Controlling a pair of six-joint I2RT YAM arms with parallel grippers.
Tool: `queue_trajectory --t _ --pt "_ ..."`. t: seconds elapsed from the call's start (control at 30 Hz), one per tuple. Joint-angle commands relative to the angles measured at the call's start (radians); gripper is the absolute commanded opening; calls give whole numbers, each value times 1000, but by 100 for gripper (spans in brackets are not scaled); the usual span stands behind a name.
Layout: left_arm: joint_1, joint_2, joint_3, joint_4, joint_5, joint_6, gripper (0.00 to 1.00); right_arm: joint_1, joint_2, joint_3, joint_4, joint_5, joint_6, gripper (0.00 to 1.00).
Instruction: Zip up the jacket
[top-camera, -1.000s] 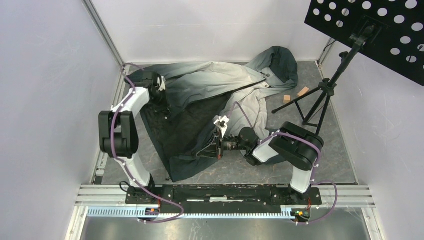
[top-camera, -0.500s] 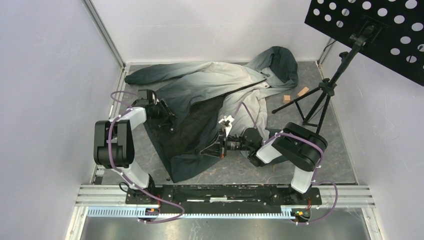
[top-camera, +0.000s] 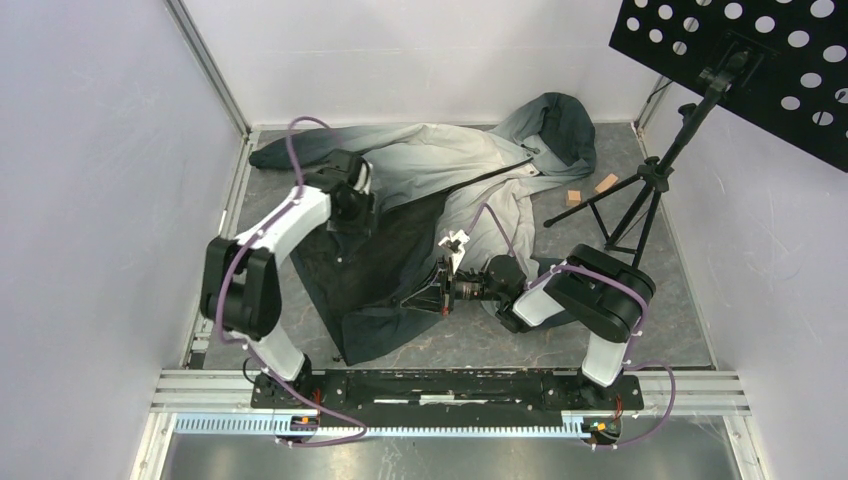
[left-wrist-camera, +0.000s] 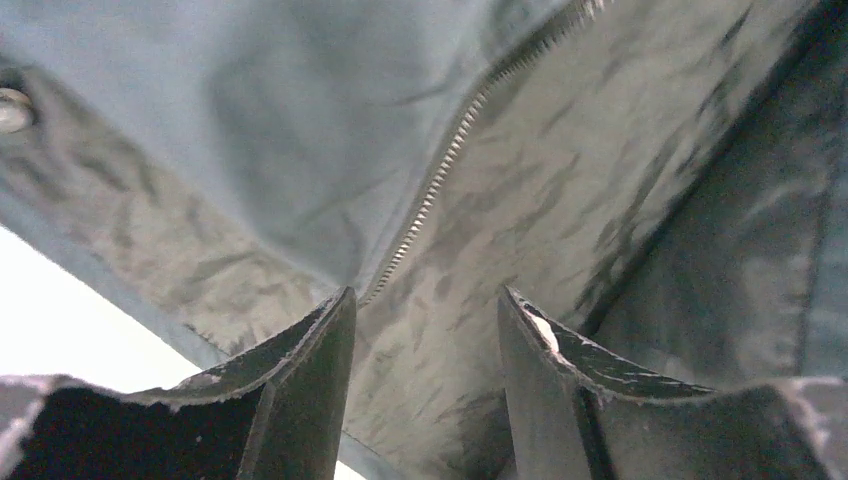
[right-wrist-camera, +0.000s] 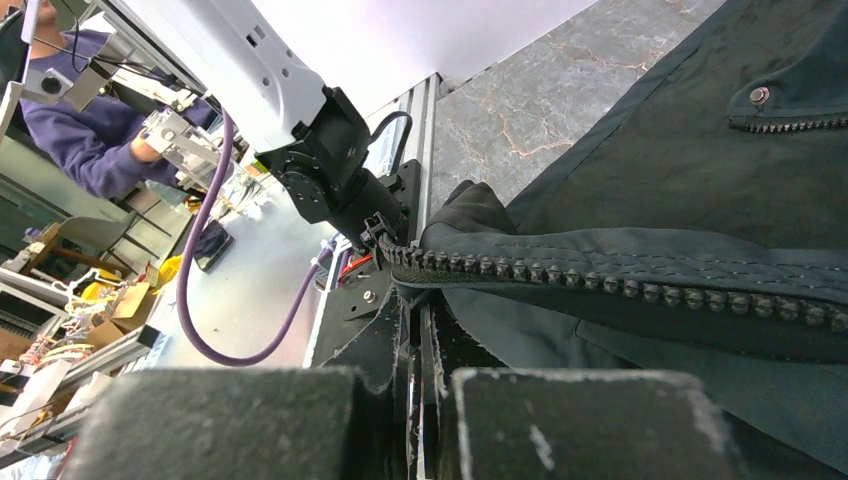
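Big jacket (top-camera: 440, 165) spread open on the counter (top-camera: 680, 310), long way slanting, hood (top-camera: 560, 125) at the far right, bottom edge near left, left tool (left-wrist-camera: 425, 296) open just over its dark inside, right tool (right-wrist-camera: 415, 302) pinched shut on its zipper edge (right-wrist-camera: 600, 280).
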Motion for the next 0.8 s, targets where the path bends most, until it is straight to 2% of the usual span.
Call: queue_trajectory --t 0.0,0.1,0.2,0.47,0.63,0.77 --pt "-41 120 50 -157 -148 153 60 -4 3 14 76 -11 -17 0" --pt "-46 125 61 -158 -214 148 62 -3 1 13 81 -11 -18 0" --pt "-52 113 50 -133 -222 153 63 -4 6 18 80 -15 -17 0" --pt "-40 192 91 -155 -125 150 55 -4 27 20 123 -22 10 0" --pt "-31 270 160 -205 -138 148 54 -3 28 21 128 -28 17 0" --pt "-26 298 136 -190 -152 145 53 -3 26 22 116 -28 8 0"
